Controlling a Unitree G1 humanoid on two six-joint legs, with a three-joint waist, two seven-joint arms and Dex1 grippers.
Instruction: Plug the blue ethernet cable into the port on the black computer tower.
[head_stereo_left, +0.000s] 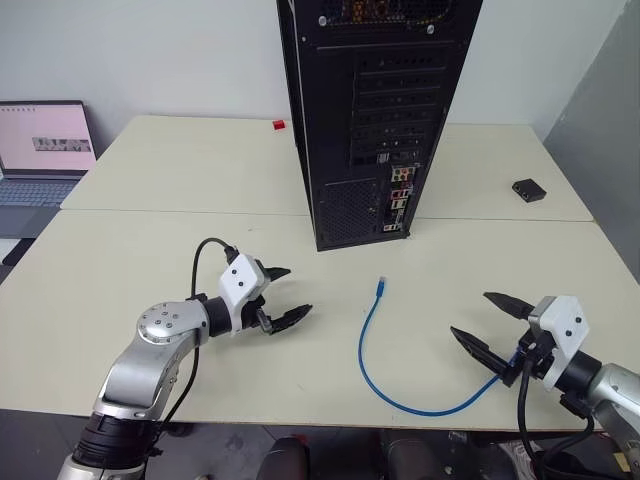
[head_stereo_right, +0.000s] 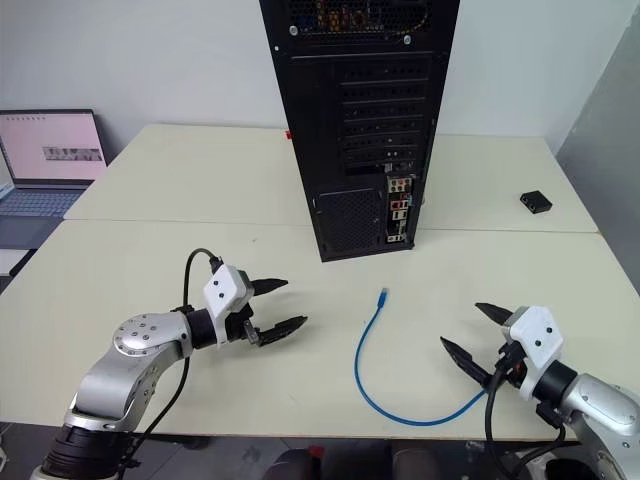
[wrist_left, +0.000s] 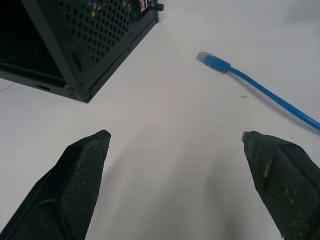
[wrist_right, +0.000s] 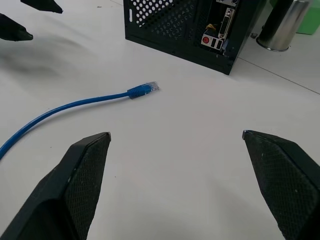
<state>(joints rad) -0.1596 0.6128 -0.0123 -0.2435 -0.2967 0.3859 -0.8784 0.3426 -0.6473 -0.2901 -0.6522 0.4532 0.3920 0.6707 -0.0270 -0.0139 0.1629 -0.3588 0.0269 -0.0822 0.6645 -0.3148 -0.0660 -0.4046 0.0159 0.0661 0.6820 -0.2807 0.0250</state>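
1. The left tool hovers just above the pale bench, its two black, tapered, finely textured fingers spread wide and empty. It sits on a white block at the end of a rounded silver metal arm.

2. The right tool hangs low near the bench's front edge on the robot's right, fingers equally splayed, gripping nothing. The same white block sits behind them, with black cables trailing off.

3. Between the two tools lies the blue ethernet cable, a thin, smooth, bright blue cord. It curves in a loose arc from near the right tool, along the front of the bench, then up towards the tower. Whether the cord touches the right tool cannot be told.

4. The cable's free end carries a small blue, partly clear plug, lying flat on the bench a little in front of the tower and apart from it.

5. The black computer tower stands upright at the middle of the bench, rear face towards the robot: a tall metal case with perforated vents, slotted expansion covers and a narrow strip of coloured connectors low on the robot's right. The port itself is too small to pick out.

6. Further off: a small black box on the far right of the bench, a small red object beside the tower, and an open laptop on the left.
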